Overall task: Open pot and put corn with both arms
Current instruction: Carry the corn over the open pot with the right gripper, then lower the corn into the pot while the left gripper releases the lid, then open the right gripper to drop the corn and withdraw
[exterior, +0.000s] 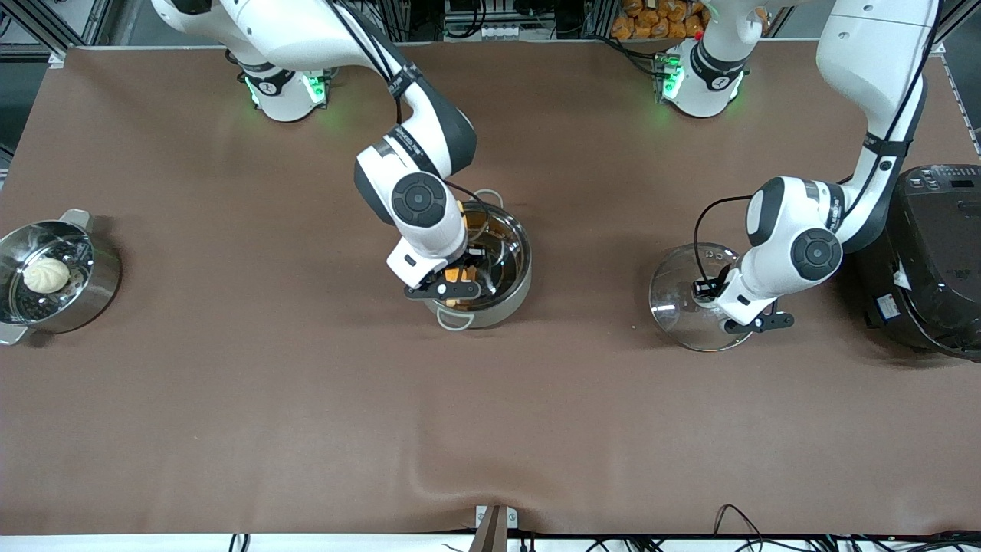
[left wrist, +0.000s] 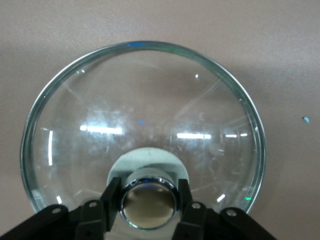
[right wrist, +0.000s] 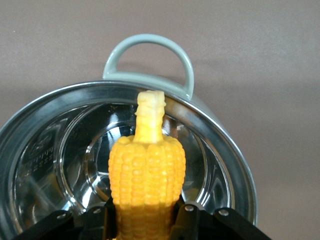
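1. The pot (exterior: 490, 264) stands uncovered near the middle of the bench (exterior: 306, 414), somewhat toward the edge where the arm bases stand. Its deep bowl is bare, so it is ready to take the cob.

2. The right claw (exterior: 452, 285) hangs over the pot's mouth, clamped on the thick end of the corn (right wrist: 146, 170). The pale stub points toward the loop handle, so the cob lies across the opening rather than upright. I judge that suits laying it on the pot's floor.

3. The lid (exterior: 693, 295) lies flat on the bench, well apart from the pot, toward the left arm's end and beside the black cooker (exterior: 931, 257). Parked there, it keeps the pot's mouth free for the other arm.

4. The left claw (left wrist: 148, 200) is shut on the lid's round knob (left wrist: 147, 200), a finger pressed to each side, steadying it on the bench.

5. The steamer (exterior: 54, 276) with its white bun (exterior: 46, 274) sits by the right arm's end edge, out of the way.
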You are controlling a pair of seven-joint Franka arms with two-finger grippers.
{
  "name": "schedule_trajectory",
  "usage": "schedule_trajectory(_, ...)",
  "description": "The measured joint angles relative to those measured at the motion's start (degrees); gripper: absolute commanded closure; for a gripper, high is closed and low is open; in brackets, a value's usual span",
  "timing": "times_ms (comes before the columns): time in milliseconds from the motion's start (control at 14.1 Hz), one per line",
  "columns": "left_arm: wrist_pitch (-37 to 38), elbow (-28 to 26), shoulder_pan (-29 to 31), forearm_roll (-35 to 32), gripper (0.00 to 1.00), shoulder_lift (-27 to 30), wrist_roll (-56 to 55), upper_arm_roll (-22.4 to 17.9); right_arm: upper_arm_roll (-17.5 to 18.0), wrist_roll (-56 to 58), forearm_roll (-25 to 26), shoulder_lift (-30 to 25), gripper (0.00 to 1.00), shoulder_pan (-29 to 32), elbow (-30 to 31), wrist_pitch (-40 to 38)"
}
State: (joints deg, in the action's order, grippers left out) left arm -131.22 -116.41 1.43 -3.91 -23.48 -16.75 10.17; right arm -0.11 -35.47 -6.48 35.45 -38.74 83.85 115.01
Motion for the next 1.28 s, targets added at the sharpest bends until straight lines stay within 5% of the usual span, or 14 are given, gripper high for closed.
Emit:
schedule_trajectory(71,0.0,0.0,0.0,0.0,0.76,0.0,0.0,0.0,0.0,-0.2,0.1,0.4,1.0,-0.1,-0.3,0.0)
schedule_trajectory(142,0.0,0.0,0.0,0.0,0.31,-0.2,0.0,0.0,0.0,-0.6,0.2,0.6,1.0,-0.3,-0.4,0.0)
schedule_trajectory(213,0.0,0.0,0.0,0.0,0.0,-0.3,0.2,0.0,0.0,-1.2,0.5,0.8,1.0,-0.6,-0.5,0.0)
schedule_trajectory(497,0.7,4.1,0.7,0.0,0.0,0.6,2.1,0.0,0.0,-3.1,1.1,0.9,1.0,-2.0,-0.6,0.0)
schedule_trajectory(710,15.1,15.4,2.1,0.0,0.0,5.0,2.3,0.0,0.0,-3.9,1.3,0.9,1.0,-2.2,-0.6,-0.2)
schedule_trajectory(781,21.6,20.7,2.4,0.0,0.0,6.4,2.4,0.0,0.0,-4.2,1.4,1.0,0.74,-2.3,-0.6,-0.2)
schedule_trajectory(852,27.0,25.9,2.4,0.0,0.0,7.5,2.5,0.0,0.0,-4.3,1.6,1.0,0.21,-2.3,-0.6,-0.2)
schedule_trajectory(923,31.2,30.2,2.4,0.0,0.0,8.4,2.5,0.0,0.0,-4.4,1.8,1.0,0.0,-2.4,-0.6,-0.2)
schedule_trajectory(1277,41.3,37.3,2.4,0.1,0.0,10.9,2.5,0.2,0.0,-6.5,2.8,1.0,0.0,-2.8,-0.7,-0.2)
